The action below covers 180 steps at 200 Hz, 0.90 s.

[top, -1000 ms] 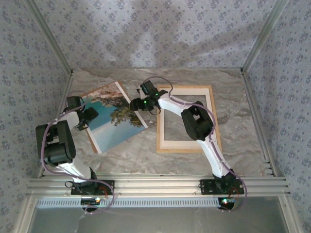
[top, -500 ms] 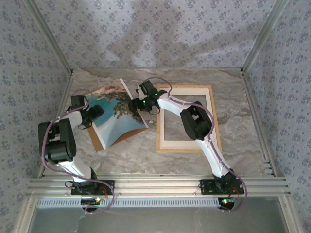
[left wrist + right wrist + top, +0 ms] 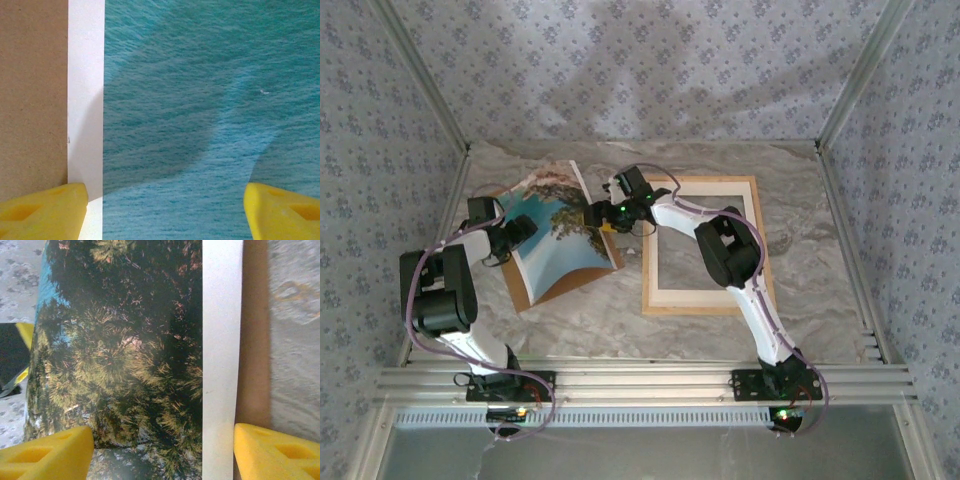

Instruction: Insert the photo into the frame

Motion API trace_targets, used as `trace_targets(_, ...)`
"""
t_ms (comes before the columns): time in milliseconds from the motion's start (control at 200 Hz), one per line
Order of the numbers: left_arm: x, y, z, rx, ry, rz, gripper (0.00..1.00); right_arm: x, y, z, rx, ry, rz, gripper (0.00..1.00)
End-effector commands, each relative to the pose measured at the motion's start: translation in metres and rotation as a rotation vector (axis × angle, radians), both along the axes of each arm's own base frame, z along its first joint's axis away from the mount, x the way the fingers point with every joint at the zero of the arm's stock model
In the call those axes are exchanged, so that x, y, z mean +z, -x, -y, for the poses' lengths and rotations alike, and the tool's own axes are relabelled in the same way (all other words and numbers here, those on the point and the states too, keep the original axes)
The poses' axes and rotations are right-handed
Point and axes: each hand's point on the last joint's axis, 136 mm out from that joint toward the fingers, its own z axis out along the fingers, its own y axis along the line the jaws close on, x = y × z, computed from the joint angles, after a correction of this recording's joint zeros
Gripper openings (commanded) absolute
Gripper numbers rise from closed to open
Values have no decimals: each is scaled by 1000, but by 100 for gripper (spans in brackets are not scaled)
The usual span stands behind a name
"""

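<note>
The seaside photo (image 3: 558,228) is bowed upward over the brown backing board (image 3: 533,292) at the table's left, its far edge lifted. My left gripper (image 3: 516,233) is at its left side, open, with turquoise sea (image 3: 200,100) between the wide-apart yellow fingertips (image 3: 45,210). My right gripper (image 3: 599,216) is at the photo's right side, also open, with dark trees (image 3: 125,355) and the white border (image 3: 222,365) between its fingertips (image 3: 277,450). The light tan frame (image 3: 700,309) lies flat to the right, under the right arm.
A cream mat (image 3: 705,295) lines the inside of the frame. The brown board (image 3: 32,90) shows beyond the photo's white edge, and marble tabletop (image 3: 295,315) beyond that. Patterned walls and metal posts enclose the table.
The photo lay flat a second ago and now arches up off the backing board. My left gripper has moved right, toward the right gripper, exposing more board at the lower left.
</note>
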Motion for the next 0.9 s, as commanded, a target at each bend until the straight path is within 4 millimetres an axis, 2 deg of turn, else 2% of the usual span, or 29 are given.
trace_targets(0,-23,14,12,-29,47,-68,82,46,3,-8,28,-130,16,76)
trace_targets(170,-25,14,13,-30,52,-67,82,61,3,-9,30,-196,29,80)
trace_targets(600,-22,13,16,-34,66,-54,82,81,0,-17,28,-335,50,93)
trace_targets(745,-22,13,16,-36,68,-51,82,83,-4,-14,6,-342,50,90)
trace_targets(895,-22,13,17,-38,71,-48,82,72,-12,1,-35,-302,22,77)
